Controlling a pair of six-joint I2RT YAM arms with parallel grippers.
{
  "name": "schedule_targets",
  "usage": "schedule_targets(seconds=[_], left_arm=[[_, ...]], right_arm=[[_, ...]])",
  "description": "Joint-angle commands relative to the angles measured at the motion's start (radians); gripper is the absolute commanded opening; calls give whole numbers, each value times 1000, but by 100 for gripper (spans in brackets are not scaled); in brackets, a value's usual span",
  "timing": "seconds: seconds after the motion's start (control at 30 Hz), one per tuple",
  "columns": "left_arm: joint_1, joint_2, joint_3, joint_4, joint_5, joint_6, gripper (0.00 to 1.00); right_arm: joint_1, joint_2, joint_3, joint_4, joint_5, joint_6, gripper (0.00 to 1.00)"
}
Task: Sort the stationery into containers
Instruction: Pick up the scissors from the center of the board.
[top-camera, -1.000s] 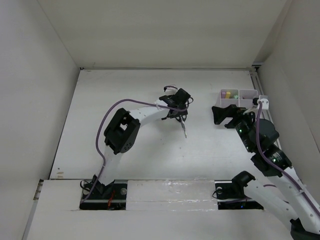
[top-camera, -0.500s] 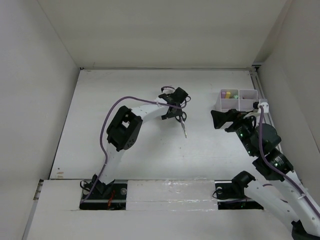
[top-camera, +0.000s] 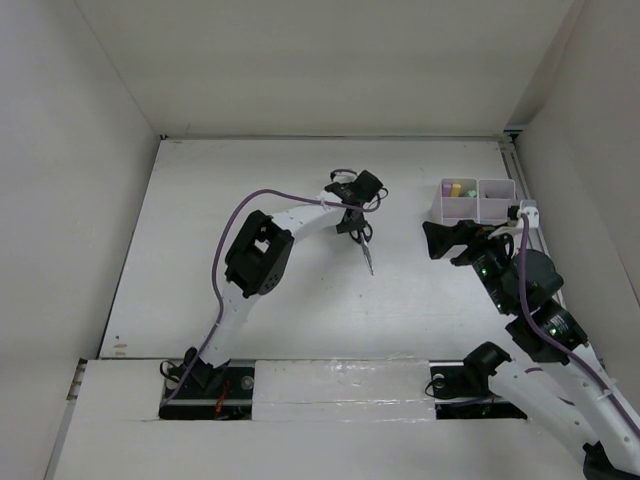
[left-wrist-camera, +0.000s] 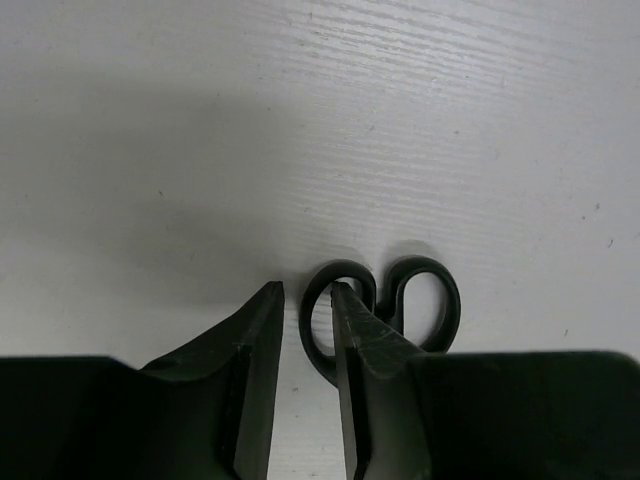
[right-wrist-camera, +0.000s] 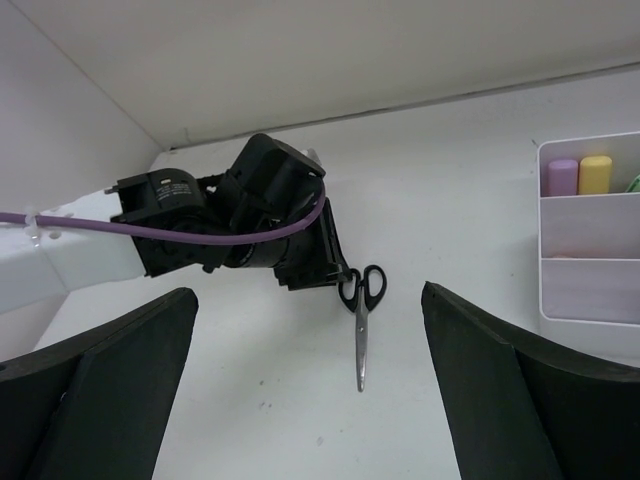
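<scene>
Black-handled scissors (top-camera: 367, 255) lie on the white table, blades pointing toward the near edge. My left gripper (top-camera: 358, 228) is down at their handles. In the left wrist view the gripper (left-wrist-camera: 307, 287) straddles the rim of the left handle loop: one finger (left-wrist-camera: 352, 330) goes through the loop, the other (left-wrist-camera: 262, 330) stands just outside it with a sliver of table between. The right handle loop (left-wrist-camera: 425, 263) lies free. My right gripper (top-camera: 450, 238) hangs wide open and holds nothing, next to the white organizer (top-camera: 440, 205). Pink (right-wrist-camera: 562, 175) and yellow (right-wrist-camera: 596, 172) sticks stand in a back compartment.
The organizer (right-wrist-camera: 590, 290) sits at the table's far right, close to the right wall. White walls enclose the table on the left, back and right. The left arm's purple cable (top-camera: 240, 215) loops over its elbow.
My left gripper's jaws have narrowed from wide to a slim gap around the scissors' handle loop. The left elbow has shifted slightly right. The right gripper has barely moved and stays open.
</scene>
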Motion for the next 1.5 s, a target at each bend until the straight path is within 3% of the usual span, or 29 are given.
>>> schedule_targets(seconds=[0.0,0.1,0.17,0.33,0.5,0.67,0.87,1.1,1.47], left_arm=[[-3,51,38,-92,2,3,22],[-3,74,38,-102,2,3,14],[-3,83,38,-93,26,12,0],[-3,25,-58,18,77,55,0],[-42,-282,-376,301,69,154,0],[-67,-490,-540,499,22,280,0],[-139,-746,-751,700,-9,434,0],[-139,-921,-860,774,101,509,0],[-139,-1033,-888,774,230,564,0]], right_arm=[[7,-24,14,10,0,5,100],[7,-37,14,10,0,5,100],[7,-37,14,10,0,15,100],[7,-37,-26,33,-35,53,100],[-2,-6,-51,62,-67,53,100],[-48,38,-60,85,-161,42,100],[-119,176,-78,185,-585,-31,100],[-119,206,-87,254,-753,-96,98],[-128,298,-87,286,-819,-96,95]])
